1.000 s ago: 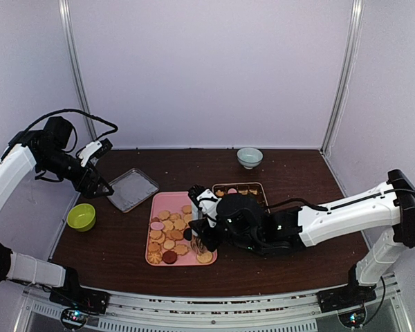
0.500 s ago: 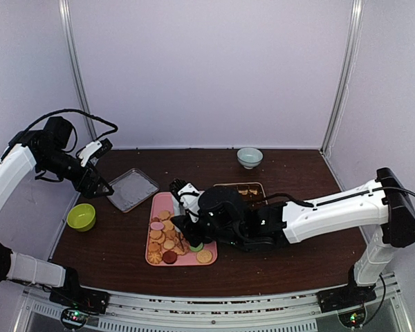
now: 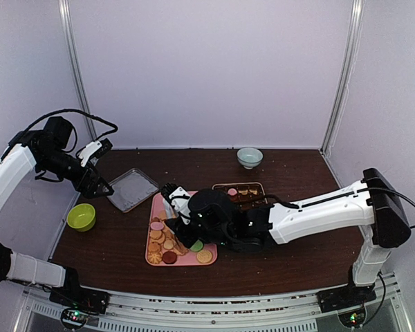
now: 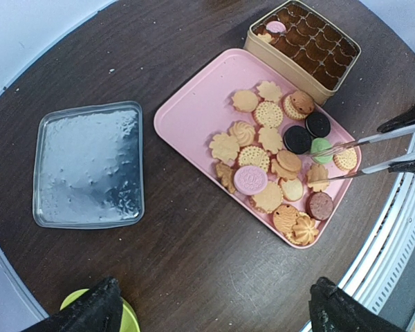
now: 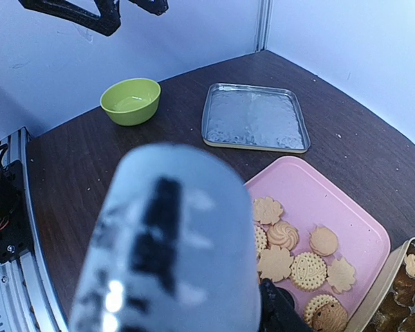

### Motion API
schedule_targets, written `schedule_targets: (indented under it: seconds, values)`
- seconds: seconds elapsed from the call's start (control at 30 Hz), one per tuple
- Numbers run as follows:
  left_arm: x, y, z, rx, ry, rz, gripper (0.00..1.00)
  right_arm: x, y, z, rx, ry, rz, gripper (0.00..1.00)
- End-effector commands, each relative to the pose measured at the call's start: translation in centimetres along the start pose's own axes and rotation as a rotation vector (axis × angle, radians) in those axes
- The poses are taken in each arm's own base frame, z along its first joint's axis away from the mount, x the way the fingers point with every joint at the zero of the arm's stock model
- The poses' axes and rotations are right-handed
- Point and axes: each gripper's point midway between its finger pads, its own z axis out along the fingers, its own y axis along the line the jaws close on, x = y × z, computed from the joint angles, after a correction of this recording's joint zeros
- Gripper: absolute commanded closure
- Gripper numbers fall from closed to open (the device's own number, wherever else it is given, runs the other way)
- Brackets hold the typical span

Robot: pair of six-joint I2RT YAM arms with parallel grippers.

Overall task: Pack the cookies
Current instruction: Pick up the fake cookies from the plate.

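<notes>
Several cookies (image 3: 167,238) (image 4: 270,162) (image 5: 290,259), mostly tan with a pink, a green and dark ones, lie on the pink tray (image 3: 159,204) (image 4: 194,117). The gold tin (image 3: 242,194) (image 4: 328,86) behind it holds a pink cookie and a few tan ones. My right gripper (image 3: 194,218) is shut on metal tongs (image 4: 363,149) (image 5: 173,242) over the tray. The tong tips stand apart beside the green cookie (image 4: 321,149). The blurred tongs hide much of the right wrist view. My left gripper (image 3: 99,173) (image 4: 214,311) hangs open and empty, high at the left.
A silver lid (image 3: 132,188) (image 4: 86,162) (image 5: 254,117) lies left of the tray. A green bowl (image 3: 81,216) (image 5: 130,100) sits near the left table edge. A pale bowl (image 3: 250,157) stands at the back.
My right arm has swept left from the tin side across the pink tray, carrying the tongs, and the tong tips have spread a little. The left arm has not moved.
</notes>
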Motion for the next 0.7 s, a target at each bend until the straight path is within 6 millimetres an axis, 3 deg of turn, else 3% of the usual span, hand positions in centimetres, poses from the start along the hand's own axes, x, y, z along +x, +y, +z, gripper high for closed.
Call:
schedule_targets:
  seconds: [0.0, 0.27, 0.67]
  values:
    - [-0.6, 0.2, -0.4, -0.014, -0.03, 0.007, 0.03, 1.1, 0.8, 0.8, -0.051, 0.037, 0.015, 0.6]
    - [-0.8, 0.2, -0.6, -0.011, -0.036, 0.007, 0.03, 2.3, 1.3, -1.0, -0.128, 0.043, 0.082, 0.6]
    - [-1.2, 0.0, -0.9, -0.003, -0.045, 0.002, 0.03, 3.4, -0.6, -3.1, -0.158, 0.02, 0.187, 0.62]
